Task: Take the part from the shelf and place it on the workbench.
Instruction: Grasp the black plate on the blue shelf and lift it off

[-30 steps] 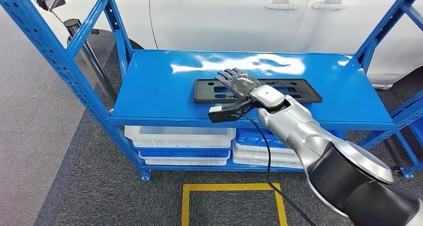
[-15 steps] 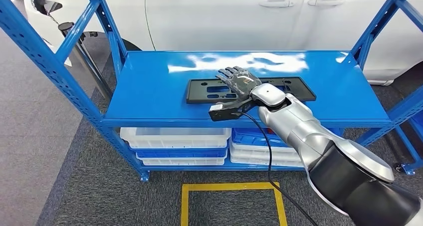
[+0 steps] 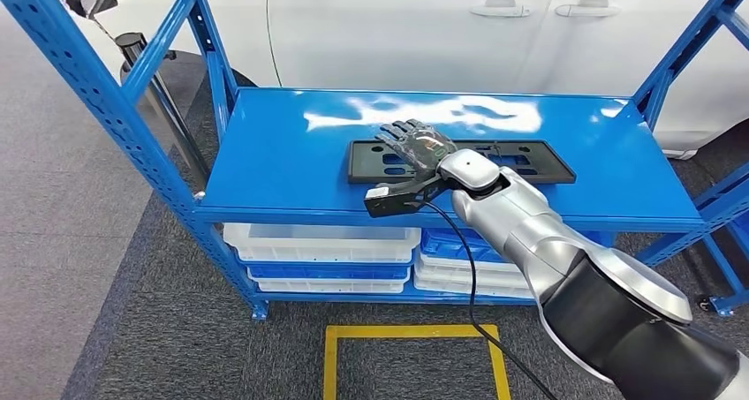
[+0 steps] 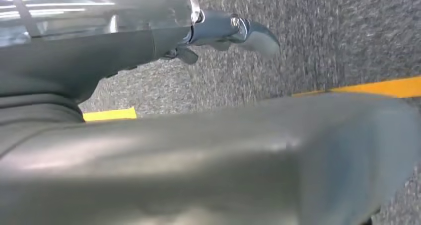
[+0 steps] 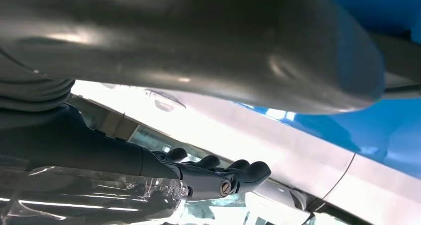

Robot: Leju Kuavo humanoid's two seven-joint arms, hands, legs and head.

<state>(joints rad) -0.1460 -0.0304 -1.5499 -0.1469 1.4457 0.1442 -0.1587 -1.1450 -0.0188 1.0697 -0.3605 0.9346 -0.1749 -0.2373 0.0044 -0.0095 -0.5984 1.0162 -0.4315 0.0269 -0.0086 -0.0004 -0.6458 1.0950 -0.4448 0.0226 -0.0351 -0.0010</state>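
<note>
Part (image 3: 459,160) flat on the blue shelf (image 3: 265,153), right hand (image 3: 417,148) laid over it.

White car (image 3: 397,29) fills the background behind the shelf; below the deck, stacked white and blue bins (image 3: 320,257) sit cut off by the shelf edge, contents hidden. Black part lies lengthwise mid-deck, its middle covered by the right hand, fingers spread flat and thumb low at the near edge. Left hand (image 4: 223,31) hangs over grey floor, fingers loosely apart, holding nothing.
</note>
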